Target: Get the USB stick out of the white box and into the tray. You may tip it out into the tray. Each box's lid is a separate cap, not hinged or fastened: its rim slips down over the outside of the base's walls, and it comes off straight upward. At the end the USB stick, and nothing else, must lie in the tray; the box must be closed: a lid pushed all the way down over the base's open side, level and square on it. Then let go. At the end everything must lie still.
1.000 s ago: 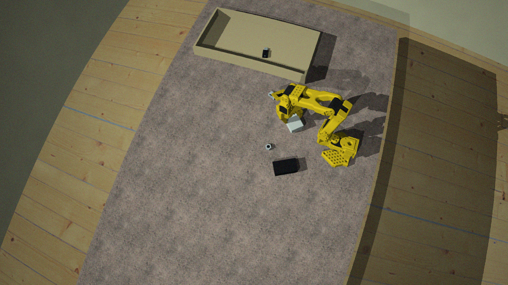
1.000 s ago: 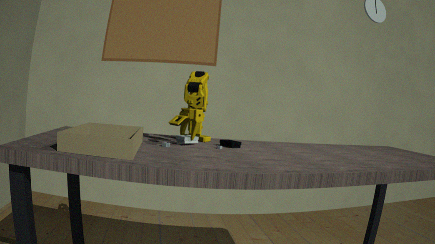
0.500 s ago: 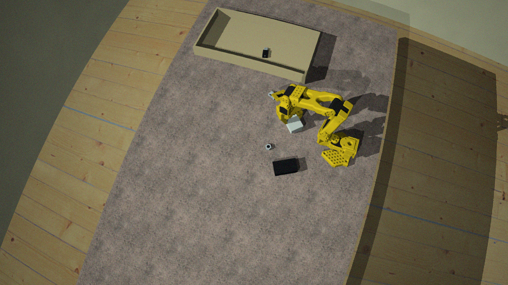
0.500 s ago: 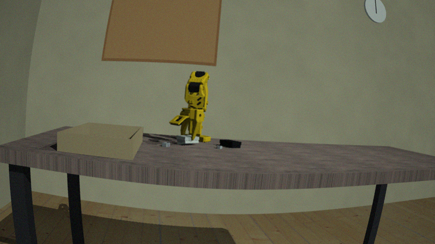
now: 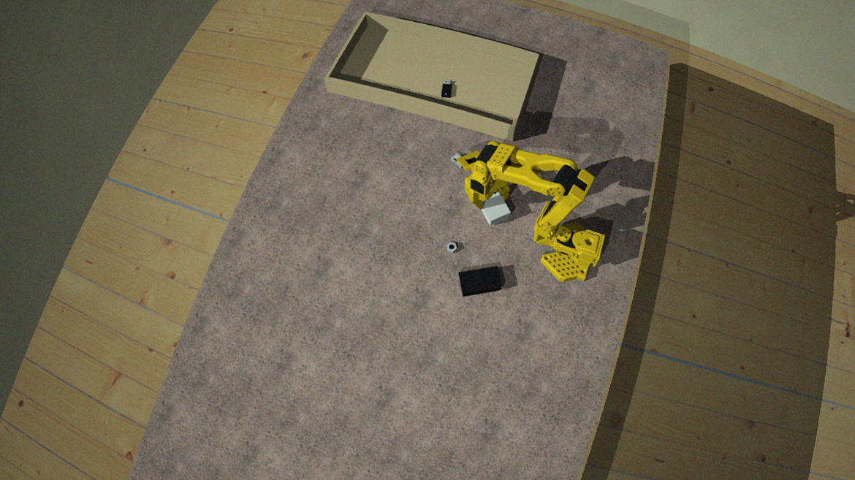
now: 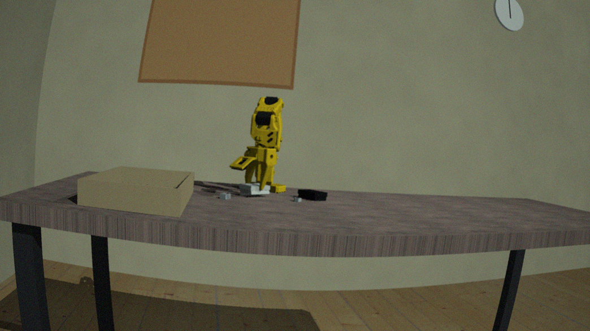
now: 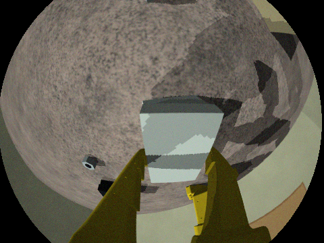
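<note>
The USB stick point(image 5: 446, 89), black with a light plug, lies in the beige tray point(image 5: 417, 109) point(image 6: 127, 197), near its front wall. My gripper point(image 6: 255, 184) point(image 7: 178, 152) is shut on the white box point(image 5: 496, 211) point(image 6: 253, 191) point(image 7: 180, 131), with one fingertip against each side. The box is outside the tray, at or just above the table, and looks slightly tilted. Only one white body shows; its lid seems to be on its base, but the seam is too unclear to tell whether it is level or fully down. Part of the box is hidden beneath the gripper in the top view.
A black box point(image 5: 480, 281) point(image 6: 311, 197) point(image 7: 107, 185) stands near the arm's base. A grey nut point(image 5: 452, 246) point(image 6: 297, 199) point(image 7: 89, 163) lies beside it. Another small grey piece point(image 5: 455, 159) point(image 6: 224, 195) lies between the gripper and the tray.
</note>
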You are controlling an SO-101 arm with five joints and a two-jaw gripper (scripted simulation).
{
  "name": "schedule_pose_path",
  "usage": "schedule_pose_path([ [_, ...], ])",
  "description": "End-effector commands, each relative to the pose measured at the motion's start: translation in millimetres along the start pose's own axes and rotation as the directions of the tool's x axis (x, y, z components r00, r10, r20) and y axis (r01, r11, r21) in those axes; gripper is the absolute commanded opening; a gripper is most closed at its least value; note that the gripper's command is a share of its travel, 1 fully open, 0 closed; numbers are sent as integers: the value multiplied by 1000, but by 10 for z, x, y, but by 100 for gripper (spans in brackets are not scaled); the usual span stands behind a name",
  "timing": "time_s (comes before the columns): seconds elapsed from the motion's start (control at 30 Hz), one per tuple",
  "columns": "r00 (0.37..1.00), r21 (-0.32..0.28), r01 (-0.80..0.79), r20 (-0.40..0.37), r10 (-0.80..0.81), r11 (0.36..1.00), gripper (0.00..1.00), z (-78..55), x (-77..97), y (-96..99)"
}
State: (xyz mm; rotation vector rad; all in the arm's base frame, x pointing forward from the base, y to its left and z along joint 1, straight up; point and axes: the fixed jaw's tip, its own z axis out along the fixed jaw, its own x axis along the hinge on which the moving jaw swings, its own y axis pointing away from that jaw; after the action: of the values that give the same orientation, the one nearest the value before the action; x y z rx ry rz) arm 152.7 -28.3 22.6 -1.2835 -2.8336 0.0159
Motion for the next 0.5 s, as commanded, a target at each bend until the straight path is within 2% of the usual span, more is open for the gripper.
schedule_pose_path([
  [0.0, 1000, -22, 1, 24, -1, 1000, 22, -22, -11, 45],
  [0.47, 1000, -22, 1, 24, -1, 1000, 22, -6, 6, 58],
])
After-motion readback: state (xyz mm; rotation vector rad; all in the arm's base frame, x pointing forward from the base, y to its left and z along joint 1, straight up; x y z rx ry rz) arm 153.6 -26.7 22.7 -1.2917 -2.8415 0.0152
